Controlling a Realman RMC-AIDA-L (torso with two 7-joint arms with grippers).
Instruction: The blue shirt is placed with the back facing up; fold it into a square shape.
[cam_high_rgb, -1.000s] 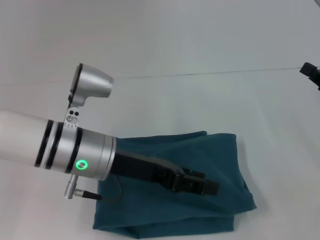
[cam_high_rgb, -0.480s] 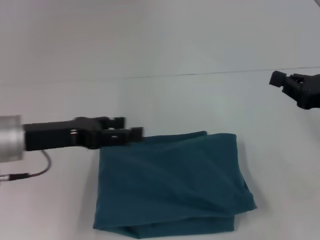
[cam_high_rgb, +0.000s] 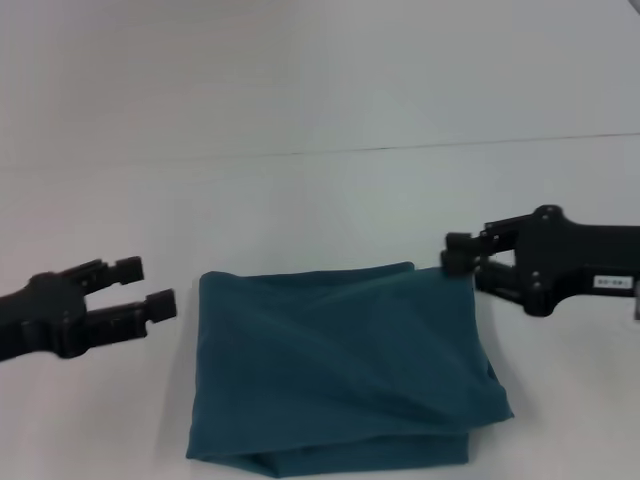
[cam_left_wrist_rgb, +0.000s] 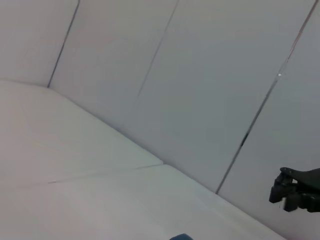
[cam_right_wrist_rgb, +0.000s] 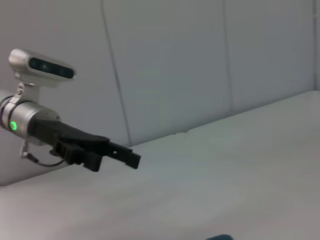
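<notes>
Soft teal-blue cloth shirt (cam_high_rgb: 340, 365), already folded: limp, light; pinch layered corners. Left gripper (cam_high_rgb: 143, 288) open beside it; right gripper (cam_high_rgb: 460, 255) state unclear.

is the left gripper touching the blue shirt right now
Apart. The head view shows bare white table between the open left gripper and the blue shirt's near edge.
</notes>
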